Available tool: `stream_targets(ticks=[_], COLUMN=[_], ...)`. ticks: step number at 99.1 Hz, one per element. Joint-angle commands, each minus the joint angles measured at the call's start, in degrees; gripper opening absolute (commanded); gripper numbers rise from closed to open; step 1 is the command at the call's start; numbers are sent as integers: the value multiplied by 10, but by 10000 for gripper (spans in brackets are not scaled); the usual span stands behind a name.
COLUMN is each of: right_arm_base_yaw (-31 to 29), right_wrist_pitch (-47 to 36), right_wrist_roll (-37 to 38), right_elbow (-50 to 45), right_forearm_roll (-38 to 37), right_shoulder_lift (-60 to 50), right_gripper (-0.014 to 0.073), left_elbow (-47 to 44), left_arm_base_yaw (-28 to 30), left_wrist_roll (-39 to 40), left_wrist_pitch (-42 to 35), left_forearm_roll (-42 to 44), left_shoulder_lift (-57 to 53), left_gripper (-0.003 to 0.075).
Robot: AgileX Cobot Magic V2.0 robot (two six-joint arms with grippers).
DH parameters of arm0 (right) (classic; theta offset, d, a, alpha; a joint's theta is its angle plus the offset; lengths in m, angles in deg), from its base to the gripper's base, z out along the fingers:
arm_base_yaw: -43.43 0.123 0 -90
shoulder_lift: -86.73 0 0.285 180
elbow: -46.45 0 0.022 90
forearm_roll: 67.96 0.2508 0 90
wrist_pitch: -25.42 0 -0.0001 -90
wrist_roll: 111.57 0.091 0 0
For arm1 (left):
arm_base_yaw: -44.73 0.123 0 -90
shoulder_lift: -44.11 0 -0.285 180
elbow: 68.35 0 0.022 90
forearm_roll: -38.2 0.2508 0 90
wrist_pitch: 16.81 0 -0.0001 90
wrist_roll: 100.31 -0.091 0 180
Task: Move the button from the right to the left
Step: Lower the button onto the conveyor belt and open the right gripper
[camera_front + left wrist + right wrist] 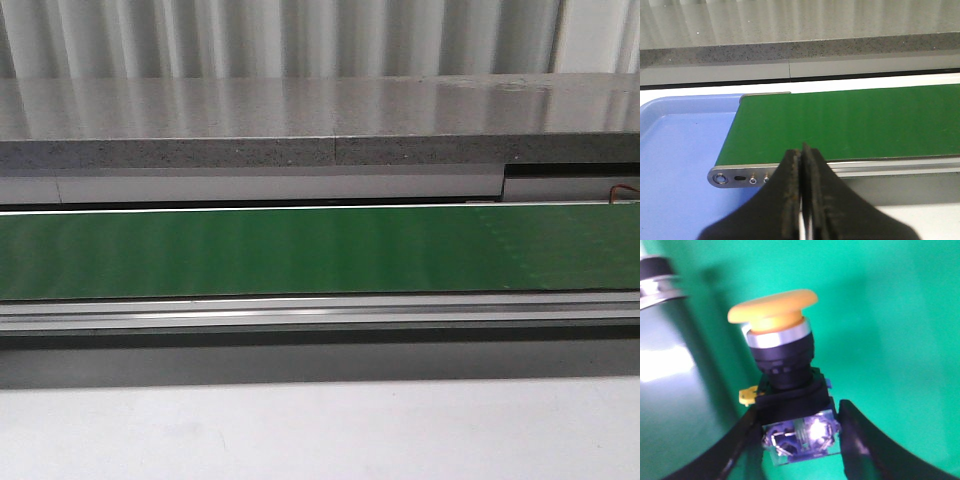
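Observation:
The button (773, 310) shows only in the right wrist view: an orange-yellow mushroom cap, a silver ring, a black collar and a blue contact body. My right gripper (800, 412) is shut on the blue body, one black finger on each side, and the cap points away from the wrist over a green surface. My left gripper (802, 152) is shut and empty, and hovers over the near rail of the green conveyor belt (850, 120). Neither gripper nor the button shows in the front view.
The conveyor belt (320, 250) runs across the front view, with a grey stone ledge (320, 120) behind it. A blue tray (675, 165) lies at the belt's left end. A black and silver part (655, 275) sits near the held button.

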Motion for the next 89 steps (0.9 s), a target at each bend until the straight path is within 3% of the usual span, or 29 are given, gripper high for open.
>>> stream_targets(ticks=[1,28,55,65,71,77,89], right_arm_base_yaw=[25,116,124,124,124,124,124], right_wrist_pitch=[8,31,23,16,12,8,0], right_wrist_roll=[-6,-6,-6,-6,-6,-6,-7], right_elbow=[18,3,-15,-15,-15,-15,-15], right_forearm_roll=[-3,-3,2,12,15,17,30], right_shoulder_lift=[-52,-61,-32,-30,-30,-30,-42], right_gripper=[169,169,190,315,463,558,588], left_elbow=[-15,-15,-15,-15,-15,-15,-15], left_arm_base_yaw=[-2,-2,-2,-2,-2,-2,-2], left_wrist_roll=[5,5,5,5,5,5,5], left_wrist_pitch=[-46,-46,-46,-46,-46,-46,-46], left_forearm_roll=[-5,-5,-5,-5,-5,-5,-5], left_shoulder_lift=[-19,-19,-19,-19,-19,-19,-19], left_gripper=[-20,-20,-20,-20,-20,-20,-20])
